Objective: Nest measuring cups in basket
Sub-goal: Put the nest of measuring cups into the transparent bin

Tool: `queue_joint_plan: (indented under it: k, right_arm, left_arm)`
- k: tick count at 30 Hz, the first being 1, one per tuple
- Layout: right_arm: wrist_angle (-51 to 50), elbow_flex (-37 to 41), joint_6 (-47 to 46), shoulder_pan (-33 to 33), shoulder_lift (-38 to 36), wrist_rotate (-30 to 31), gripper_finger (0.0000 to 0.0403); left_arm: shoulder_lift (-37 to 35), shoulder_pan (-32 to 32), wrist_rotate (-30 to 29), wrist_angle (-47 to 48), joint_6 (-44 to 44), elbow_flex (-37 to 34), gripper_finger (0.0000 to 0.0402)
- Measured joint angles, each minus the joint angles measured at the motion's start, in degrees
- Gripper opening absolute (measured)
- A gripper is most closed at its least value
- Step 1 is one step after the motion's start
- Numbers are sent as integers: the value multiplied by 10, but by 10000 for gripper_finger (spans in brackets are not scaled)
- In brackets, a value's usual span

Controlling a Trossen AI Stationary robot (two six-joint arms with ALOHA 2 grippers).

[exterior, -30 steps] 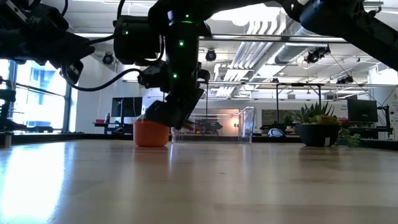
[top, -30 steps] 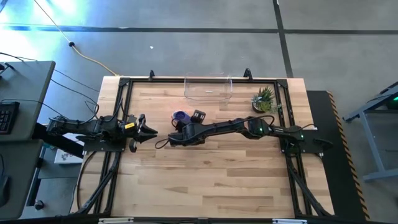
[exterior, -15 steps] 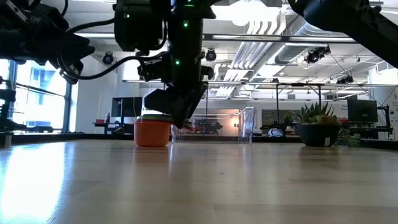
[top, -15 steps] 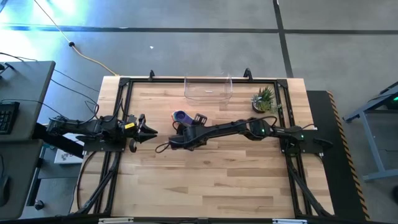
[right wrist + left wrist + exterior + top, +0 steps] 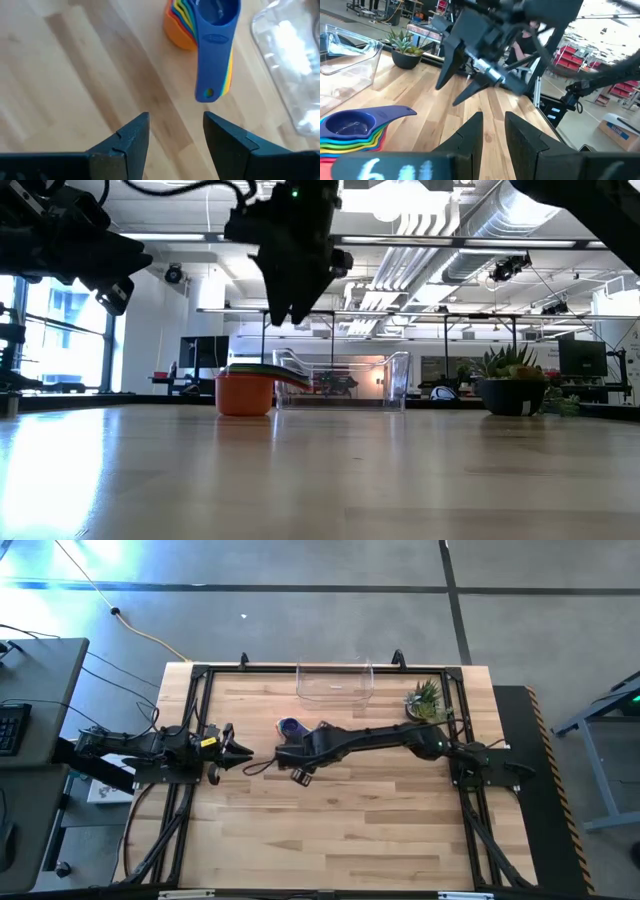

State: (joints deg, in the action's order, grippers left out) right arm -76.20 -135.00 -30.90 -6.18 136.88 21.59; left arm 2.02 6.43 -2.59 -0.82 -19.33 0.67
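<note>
Measuring cups: a nested stack stands on the bare wood of the table, with the blue cup on top and its flat handle sticking out past the orange cup at the bottom; yellow, green and red rims show between them in the left wrist view.
Stack position: toward the far middle of the table, outside the basket and a little in front of its left end in the high view.
Basket: the clear plastic bin sits at the table's far edge, upright, with nothing visible inside it; in the low view it shows just behind the stack.
Right gripper: it is stretched across to the table's middle, raised above the wood beside the stack and not touching it; its fingers stand apart with an empty gap, and nothing is held.
Right arm: in the high view it runs from its base at the right edge over to the stack.
Left gripper: it waits at the table's left edge, well apart from the cups; its two fingers are a narrow way apart, with nothing between them.
Potted plant: a small green plant stands near the far right corner, to the right of the basket.
</note>
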Motion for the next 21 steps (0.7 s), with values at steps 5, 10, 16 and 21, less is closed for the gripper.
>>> queue_joint_plan:
  k: [5, 10, 16, 21]
  right_arm:
    - [4, 0, 3, 18, -31, -39, 178]
    - [2, 0, 19, 45, -49, -88, 189]
    - [4, 0, 71, 87, -52, -181, 242]
    - [10, 0, 117, 124, -49, -232, 292]
  left_arm:
    - [0, 0, 0, 0, 0, 0, 71]
    - [0, 0, 0, 0, 0, 0, 71]
    - [0, 0, 0, 0, 0, 0, 71]
    - [0, 0, 0, 0, 0, 0, 71]
